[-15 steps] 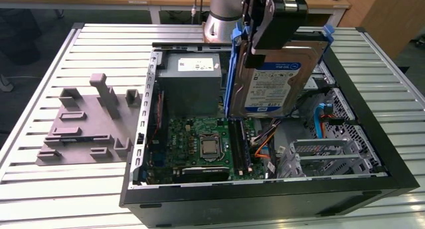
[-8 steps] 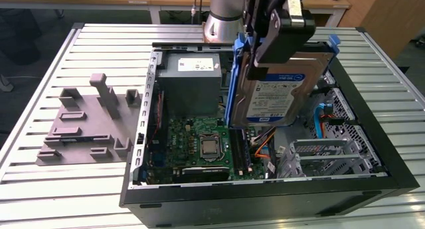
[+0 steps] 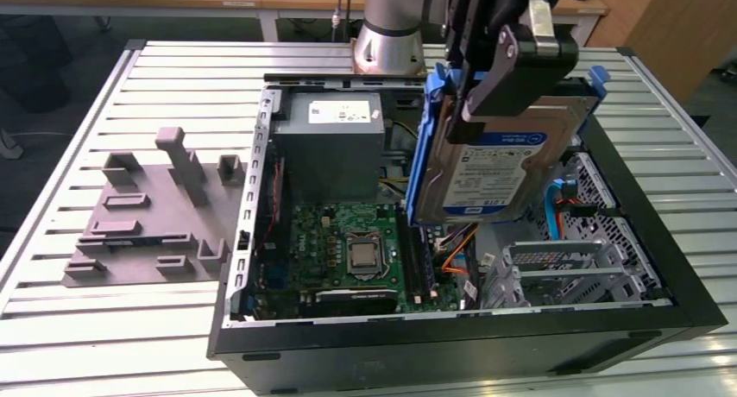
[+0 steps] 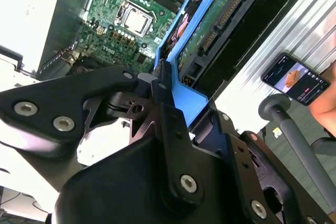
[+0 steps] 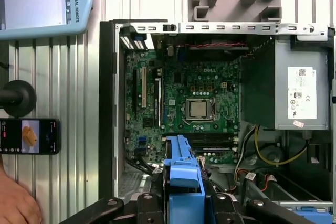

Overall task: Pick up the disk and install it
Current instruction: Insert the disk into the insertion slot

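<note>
Disk point(image 3: 495, 168): silver metal, blue plastic frame

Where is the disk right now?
In the exterior view, the disk hangs tilted in the end effector, above the open computer case's right half, beside the grey power supply.

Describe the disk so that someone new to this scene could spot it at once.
Start at the open computer case on the slatted table. Above its open side, on the exterior view's right, the gripper holds the disk on edge. Its blue frame and white-and-blue label distinguish it from the grey metal box beside it.
</note>
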You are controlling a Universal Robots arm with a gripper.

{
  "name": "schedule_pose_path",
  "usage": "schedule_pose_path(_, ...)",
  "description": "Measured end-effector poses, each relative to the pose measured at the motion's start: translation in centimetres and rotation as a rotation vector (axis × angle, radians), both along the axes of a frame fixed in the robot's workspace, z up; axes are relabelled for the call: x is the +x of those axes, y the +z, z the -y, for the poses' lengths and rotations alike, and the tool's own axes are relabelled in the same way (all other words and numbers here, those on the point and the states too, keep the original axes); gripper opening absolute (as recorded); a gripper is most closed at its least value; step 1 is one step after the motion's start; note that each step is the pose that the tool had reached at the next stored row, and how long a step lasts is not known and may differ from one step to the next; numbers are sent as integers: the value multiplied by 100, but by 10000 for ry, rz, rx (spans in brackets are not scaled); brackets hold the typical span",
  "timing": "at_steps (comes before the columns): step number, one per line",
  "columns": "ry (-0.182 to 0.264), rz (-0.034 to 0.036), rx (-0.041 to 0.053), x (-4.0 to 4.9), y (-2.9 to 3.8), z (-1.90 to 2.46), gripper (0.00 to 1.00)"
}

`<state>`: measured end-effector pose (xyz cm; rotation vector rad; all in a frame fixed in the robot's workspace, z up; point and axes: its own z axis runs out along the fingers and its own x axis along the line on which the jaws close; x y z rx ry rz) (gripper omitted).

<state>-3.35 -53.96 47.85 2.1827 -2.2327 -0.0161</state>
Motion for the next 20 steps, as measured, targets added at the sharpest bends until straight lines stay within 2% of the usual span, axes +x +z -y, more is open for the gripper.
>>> schedule_pose_path(7, 0, 0, 2, 17, -5, 9, 36)
schedule_pose_path(12, -3, 0, 2, 28, -23, 98, 36)
schedule_pose_path(14, -4, 0, 3, 64, -34, 116, 36)
schedule_pose_path(20, -3, -7, 0, 232, -60, 132, 36)
